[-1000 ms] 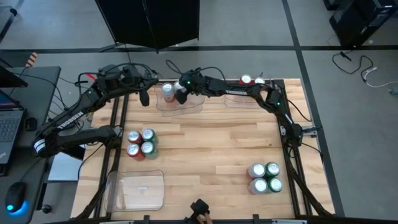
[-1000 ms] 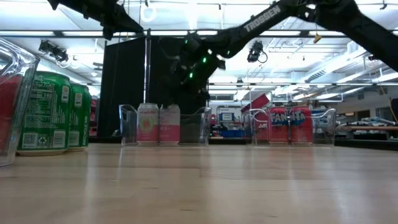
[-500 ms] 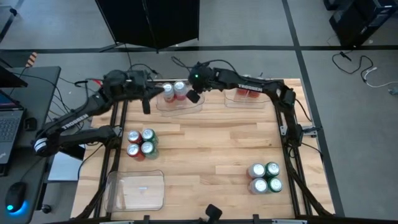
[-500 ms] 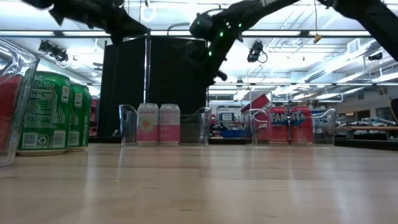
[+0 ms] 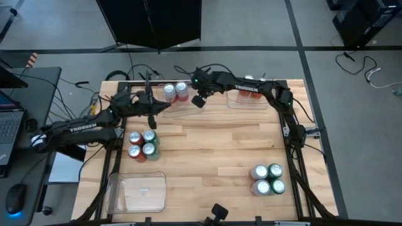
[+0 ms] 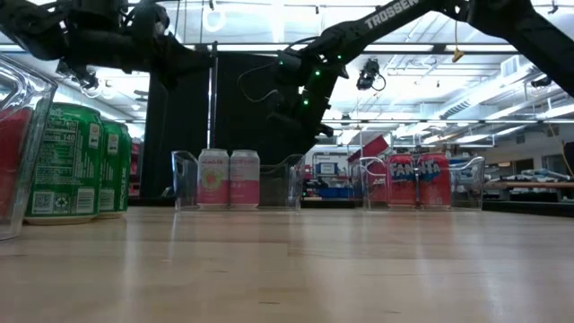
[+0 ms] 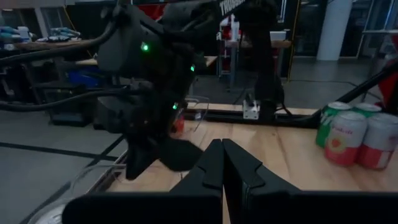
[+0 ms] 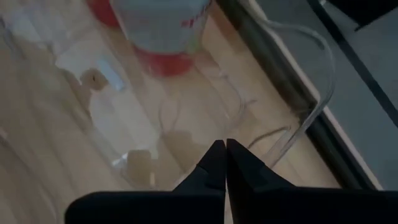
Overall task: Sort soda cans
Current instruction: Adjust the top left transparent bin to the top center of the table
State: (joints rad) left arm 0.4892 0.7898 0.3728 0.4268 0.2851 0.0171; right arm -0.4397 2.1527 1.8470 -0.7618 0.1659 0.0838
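Observation:
Two silver-white cans (image 5: pixel 175 91) stand upright in a clear tray (image 5: pixel 188 105) at the far edge; they also show in the low view (image 6: pixel 229 178). Red cans (image 5: pixel 250 93) stand in a second clear tray (image 5: pixel 235 103) to the right. My right gripper (image 5: pixel 200 100) is shut and empty above the first tray's right part, and a silver-white can (image 8: pixel 163 31) shows beyond its fingertips (image 8: pixel 225 155). My left gripper (image 5: pixel 151 105) is shut and empty, left of that tray. A mixed group of cans (image 5: pixel 142 145) stands at the left and another (image 5: pixel 268 179) at the near right.
A third clear tray (image 5: pixel 137 191) lies at the near left corner, with nothing in it. Black frame rails (image 5: pixel 295 157) run along the table's left and right sides. Bare wood lies in the table's middle.
My right gripper has gone from above the second silver-white can toward the table's right, and that can now stands uncovered in the tray beside the first. My left arm has swung toward the near edge, and its gripper has moved a little nearer and to the right.

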